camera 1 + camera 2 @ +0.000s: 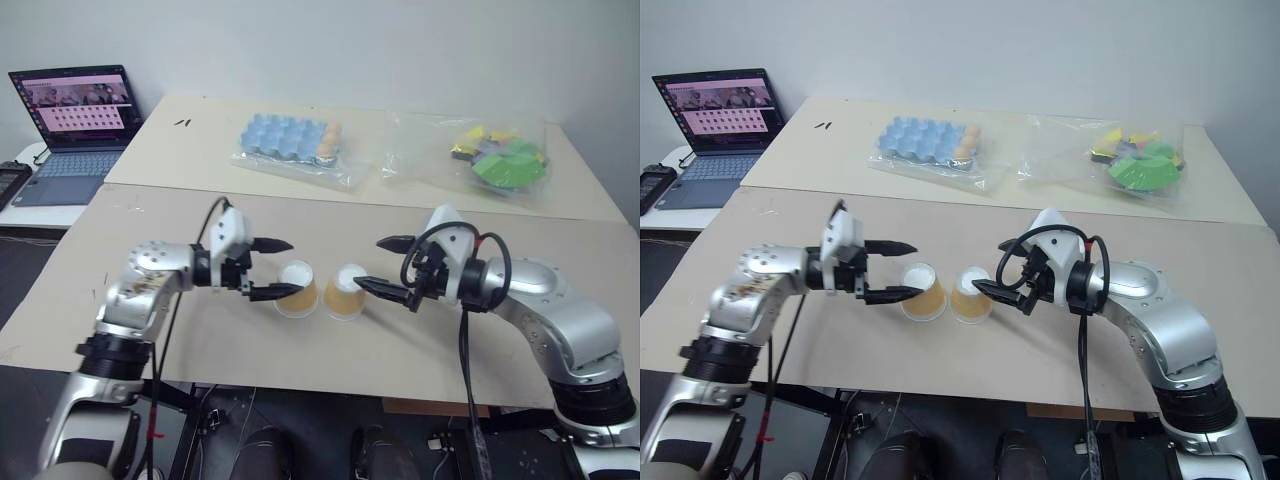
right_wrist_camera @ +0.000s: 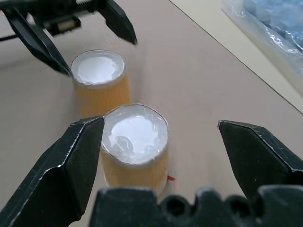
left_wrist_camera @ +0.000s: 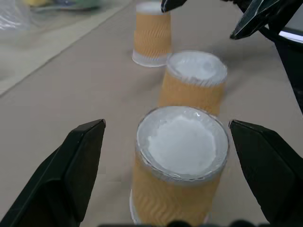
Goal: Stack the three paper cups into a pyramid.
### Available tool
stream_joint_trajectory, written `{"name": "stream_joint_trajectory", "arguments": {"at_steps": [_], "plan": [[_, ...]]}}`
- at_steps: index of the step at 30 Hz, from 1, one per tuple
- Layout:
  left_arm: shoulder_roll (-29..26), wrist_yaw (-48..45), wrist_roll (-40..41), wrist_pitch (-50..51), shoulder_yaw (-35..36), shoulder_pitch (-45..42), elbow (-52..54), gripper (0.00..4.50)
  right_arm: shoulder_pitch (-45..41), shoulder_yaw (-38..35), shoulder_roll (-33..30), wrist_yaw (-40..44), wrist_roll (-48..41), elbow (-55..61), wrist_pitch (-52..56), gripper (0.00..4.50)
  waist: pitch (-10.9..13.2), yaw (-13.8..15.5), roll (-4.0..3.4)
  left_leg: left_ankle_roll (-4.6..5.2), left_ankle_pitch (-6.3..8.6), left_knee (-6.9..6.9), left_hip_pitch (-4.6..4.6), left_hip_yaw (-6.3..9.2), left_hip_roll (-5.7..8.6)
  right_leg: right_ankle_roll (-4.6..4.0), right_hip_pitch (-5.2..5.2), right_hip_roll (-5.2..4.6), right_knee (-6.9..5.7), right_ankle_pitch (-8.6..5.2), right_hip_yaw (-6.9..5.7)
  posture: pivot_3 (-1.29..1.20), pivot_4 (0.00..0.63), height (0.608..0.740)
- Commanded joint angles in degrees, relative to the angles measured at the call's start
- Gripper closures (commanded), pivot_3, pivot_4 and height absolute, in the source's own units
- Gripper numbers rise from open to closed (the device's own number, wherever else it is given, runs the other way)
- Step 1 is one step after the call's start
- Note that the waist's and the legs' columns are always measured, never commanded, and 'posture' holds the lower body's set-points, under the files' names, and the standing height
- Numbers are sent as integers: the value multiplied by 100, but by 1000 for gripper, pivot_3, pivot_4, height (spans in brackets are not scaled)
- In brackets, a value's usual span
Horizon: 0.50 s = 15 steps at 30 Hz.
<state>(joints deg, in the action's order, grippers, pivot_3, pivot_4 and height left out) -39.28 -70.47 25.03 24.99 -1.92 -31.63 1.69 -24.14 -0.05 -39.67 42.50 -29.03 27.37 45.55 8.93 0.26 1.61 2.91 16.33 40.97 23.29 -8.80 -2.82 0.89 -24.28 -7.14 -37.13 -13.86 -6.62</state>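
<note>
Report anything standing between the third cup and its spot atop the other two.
The right gripper, jaws open around the right cup, hangs between the third cup and the pair; the left gripper flanks the left cup.

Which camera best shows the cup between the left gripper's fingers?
The left wrist view: the cup stands upside down, centred between the fingers of the open left gripper. The eye views show it small, a finger crossing it; the right wrist view shows it as the farther cup.
</note>
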Motion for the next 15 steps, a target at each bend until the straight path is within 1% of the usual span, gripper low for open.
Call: {"name": "stream_joint_trajectory", "arguments": {"at_steps": [1, 2, 4, 5, 7, 11, 13, 15], "plan": [[-386, 24, 684, 790, 495, 106, 838, 42, 180, -795, -233, 96, -512, 347, 190, 0, 0, 3, 0, 0, 0, 0, 0, 0, 1, 0, 0, -1, 1, 0, 0, 0, 150, 724], [-518, 79, 875, 1019, 664, 201, 1057, 42, 341, -1195, -298, 155, -862, 452, 351, 0, 0, 17, 0, 0, 0, -1, 0, 2, 0, 0, 0, -1, 1, 0, 1, 0, 150, 724], [-672, 300, 1141, 1361, 953, 438, 1427, 42, 866, -1860, -596, 371, -1257, 630, 607, 0, 0, 50, 0, 0, 0, -2, 1, 12, 0, 1, 4, -2, 3, -1, -5, 0, 150, 724], [-698, 412, 1226, 1469, 1039, 571, 1573, 42, 1234, -2046, -775, 534, -1338, 712, 682, 0, 0, 57, 0, 1, 1, -4, 4, 16, 3, 3, 7, -4, 4, -2, -8, 0, 150, 724], [-705, 587, 1331, 1599, 1118, 724, 1751, 42, 1705, -2197, -1019, 710, -1399, 792, 705, 0, 0, 74, 0, 3, 2, -6, 0, 25, 4, 3, 19, -5, 6, -2, -15, 0, 150, 724], [-663, 849, 1408, 1675, 1126, 884, 1970, 42, 2026, -2024, -1230, 578, -1018, 444, 492, 0, 0, 28, 0, 4, 2, 3, -7, 26, 4, 3, 21, -6, 8, -2, -4, 0, 150, 724], [-641, 958, 1468, 1715, 1115, 874, 2028, 42, 1870, -1487, -1278, 201, -291, -20, 198, 0, 0, -6, 0, 1, 1, 2, -18, 24, 3, 1, 22, -4, -1, -1, 8, 0, 150, 724], [-632, 1043, 1512, 1736, 1100, 865, 2068, 42, 1409, -1001, -1097, -422, 395, -782, 34, 0, 0, -24, 0, -4, -2, 1, -25, 23, 2, -1, 25, -3, -3, 1, 10, 0, 150, 724]]}}
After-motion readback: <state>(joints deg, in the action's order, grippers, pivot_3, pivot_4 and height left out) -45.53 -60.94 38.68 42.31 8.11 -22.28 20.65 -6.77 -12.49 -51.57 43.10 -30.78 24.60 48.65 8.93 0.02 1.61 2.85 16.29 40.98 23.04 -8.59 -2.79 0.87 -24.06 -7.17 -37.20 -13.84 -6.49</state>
